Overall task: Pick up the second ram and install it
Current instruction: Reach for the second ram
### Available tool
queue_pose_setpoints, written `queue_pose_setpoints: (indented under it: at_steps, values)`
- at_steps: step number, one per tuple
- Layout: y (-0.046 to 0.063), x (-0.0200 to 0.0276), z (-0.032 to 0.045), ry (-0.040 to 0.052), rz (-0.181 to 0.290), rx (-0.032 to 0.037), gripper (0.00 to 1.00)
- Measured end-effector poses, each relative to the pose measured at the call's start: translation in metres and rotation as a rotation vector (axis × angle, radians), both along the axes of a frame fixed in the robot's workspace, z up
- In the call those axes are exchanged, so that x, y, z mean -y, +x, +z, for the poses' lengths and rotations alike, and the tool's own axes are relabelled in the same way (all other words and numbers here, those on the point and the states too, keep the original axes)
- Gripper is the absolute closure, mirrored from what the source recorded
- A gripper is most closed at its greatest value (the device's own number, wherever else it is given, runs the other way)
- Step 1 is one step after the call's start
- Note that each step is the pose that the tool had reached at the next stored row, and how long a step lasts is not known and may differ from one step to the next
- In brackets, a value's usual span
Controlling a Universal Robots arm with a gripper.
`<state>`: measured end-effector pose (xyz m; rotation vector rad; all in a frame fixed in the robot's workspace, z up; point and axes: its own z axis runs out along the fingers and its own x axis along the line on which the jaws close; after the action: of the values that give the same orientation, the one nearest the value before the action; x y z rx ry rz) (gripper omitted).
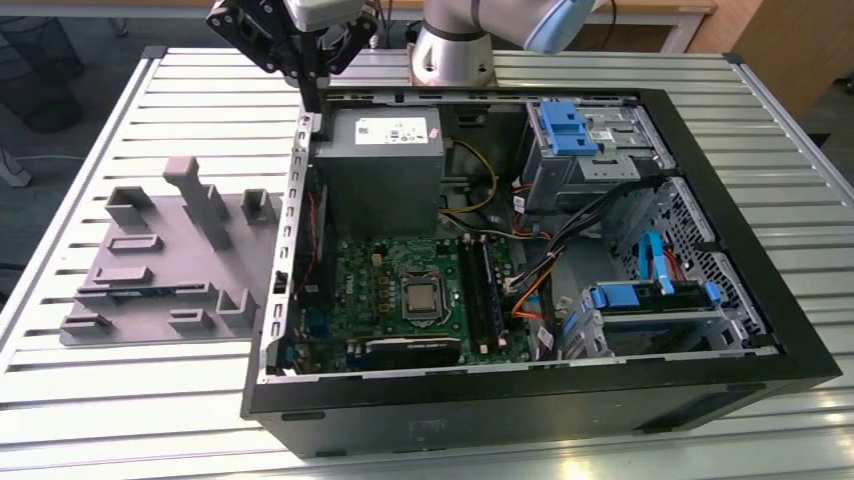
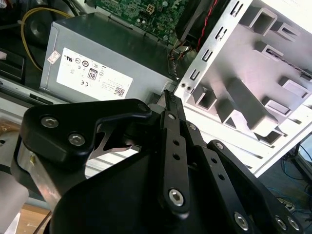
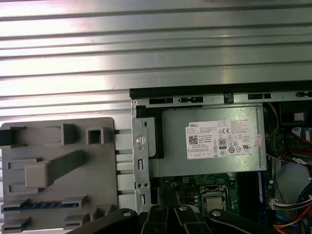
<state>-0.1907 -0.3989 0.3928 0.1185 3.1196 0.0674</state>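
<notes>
We are logging, nearest: second ram (image 1: pixel 140 291), standing edgewise in the holder tray (image 1: pixel 160 250) toward the table's (image 1: pixel 120 110) edge at the exterior view's left, top exposed for grasping. Farther: gripper (image 1: pixel 311 102) hovering over the case's (image 1: pixel 400 97) far rim, fingers clenched, empty.

The arm (image 1: pixel 454 45) held its hand (image 1: pixel 311 100) pointing straight down, fingers pressed together, gripping nothing.
</notes>
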Motion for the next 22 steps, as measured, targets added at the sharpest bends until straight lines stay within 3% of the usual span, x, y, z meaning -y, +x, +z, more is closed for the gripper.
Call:
queue_pose_setpoints:
  at_steps: [22]
  values:
    - [-0.0095,0.0000,-0.0006,0.0000,0.000,0.0000,0.89]
